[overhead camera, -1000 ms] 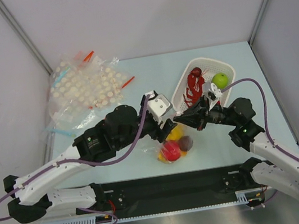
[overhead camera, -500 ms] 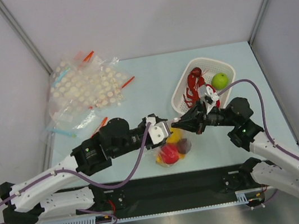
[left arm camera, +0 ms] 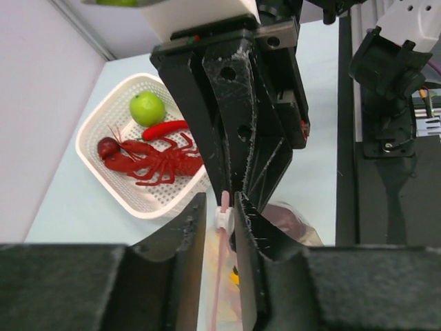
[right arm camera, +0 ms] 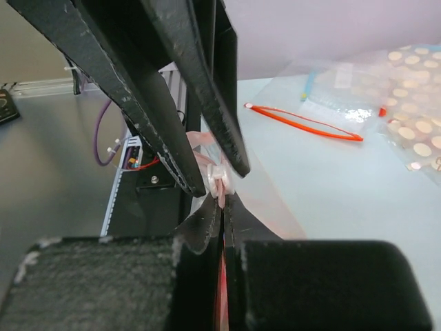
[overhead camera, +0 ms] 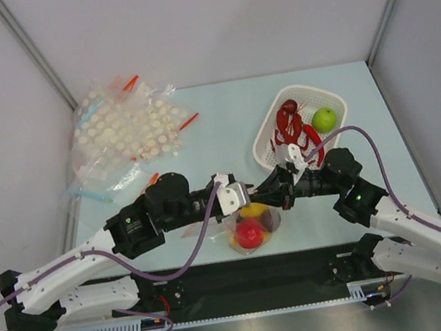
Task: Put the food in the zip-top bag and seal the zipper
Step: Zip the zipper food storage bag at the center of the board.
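The zip-top bag lies near the front edge, with a red apple, a yellow piece and a dark purple fruit inside. Its pinkish zipper runs up between the fingers of my left gripper. Those fingers stand narrowly apart on either side of the white slider. My right gripper is shut on the end of the zipper strip, facing the left gripper tip to tip. The red lobster and green apple lie in the white basket.
A red chilli also lies in the basket. Clear bags printed with white dots are piled at the back left, with an orange zipper strip near them. The black rail runs along the table's near edge.
My left gripper's jaws have narrowed around the slider. Both grippers came lower and closer together over the bag, the right one shifting left.
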Robot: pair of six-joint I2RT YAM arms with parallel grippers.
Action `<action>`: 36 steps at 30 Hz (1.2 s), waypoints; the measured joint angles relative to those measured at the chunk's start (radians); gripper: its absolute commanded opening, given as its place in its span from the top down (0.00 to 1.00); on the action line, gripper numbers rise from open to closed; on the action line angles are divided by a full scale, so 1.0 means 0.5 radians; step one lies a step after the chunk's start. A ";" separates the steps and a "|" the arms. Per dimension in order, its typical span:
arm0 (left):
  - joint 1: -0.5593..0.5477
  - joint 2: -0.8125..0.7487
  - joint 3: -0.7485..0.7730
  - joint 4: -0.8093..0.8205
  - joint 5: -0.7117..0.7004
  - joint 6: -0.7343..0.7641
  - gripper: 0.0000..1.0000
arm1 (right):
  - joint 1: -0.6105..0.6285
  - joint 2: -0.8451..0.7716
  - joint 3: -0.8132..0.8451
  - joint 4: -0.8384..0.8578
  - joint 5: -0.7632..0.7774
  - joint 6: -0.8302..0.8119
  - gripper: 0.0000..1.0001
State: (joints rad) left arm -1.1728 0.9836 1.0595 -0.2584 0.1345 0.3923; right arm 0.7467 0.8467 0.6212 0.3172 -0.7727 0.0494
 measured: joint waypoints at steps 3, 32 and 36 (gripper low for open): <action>0.008 0.023 0.006 -0.032 0.026 0.001 0.71 | 0.001 -0.024 0.000 -0.028 0.036 -0.034 1.00; 0.025 0.014 0.028 -0.070 0.056 -0.094 1.00 | 0.014 -0.211 -0.044 -0.070 0.201 -0.094 1.00; 0.025 0.014 0.028 -0.072 0.023 -0.108 1.00 | 0.014 -0.298 -0.091 -0.062 0.335 -0.093 1.00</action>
State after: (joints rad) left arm -1.1603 0.9909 1.0737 -0.2943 0.1459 0.3386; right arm 0.7540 0.6975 0.5758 0.2863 -0.6052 0.0029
